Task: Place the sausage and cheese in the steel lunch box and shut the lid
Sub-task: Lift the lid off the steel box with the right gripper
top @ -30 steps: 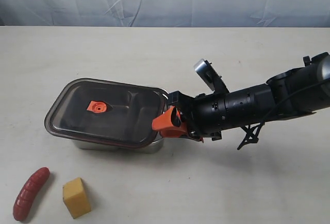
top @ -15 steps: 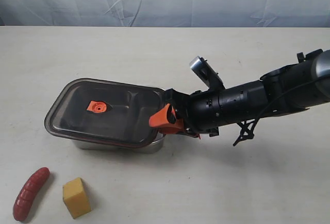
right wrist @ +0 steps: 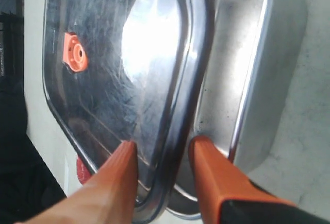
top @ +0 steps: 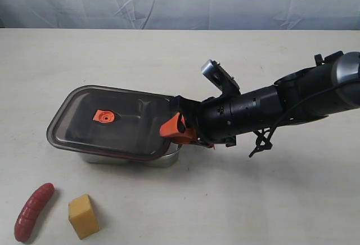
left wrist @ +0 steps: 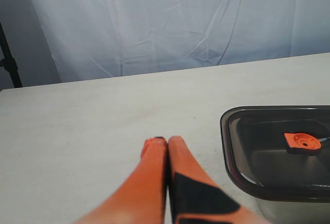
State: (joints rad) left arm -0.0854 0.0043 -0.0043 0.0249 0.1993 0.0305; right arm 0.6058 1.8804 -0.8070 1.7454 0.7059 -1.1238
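The dark translucent lid (top: pixel 112 124) with its orange valve tab (top: pixel 104 117) lies tilted over the steel lunch box (top: pixel 163 159), raised at its right end. My right gripper (top: pixel 174 128) is part open around the lid's right rim. In the right wrist view its fingers (right wrist: pixel 162 147) straddle the lid's rim (right wrist: pixel 180 110), with the bare steel box (right wrist: pixel 247 54) beside it. The dark-red sausage (top: pixel 34 211) and the yellow cheese (top: pixel 83 215) lie on the table in front of the box. My left gripper (left wrist: pixel 162 142) is shut and empty, beside the lid (left wrist: pixel 278 152).
The pale table (top: pixel 270 200) runs on to the right and behind the box. A grey-blue cloth backdrop (top: pixel 180 0) hangs along the far edge. The right arm (top: pixel 281 107) reaches in from the right, low over the table.
My right gripper has moved left with the lid's rim in it. The lid has slid left over the box. Sausage and cheese lie where they were.
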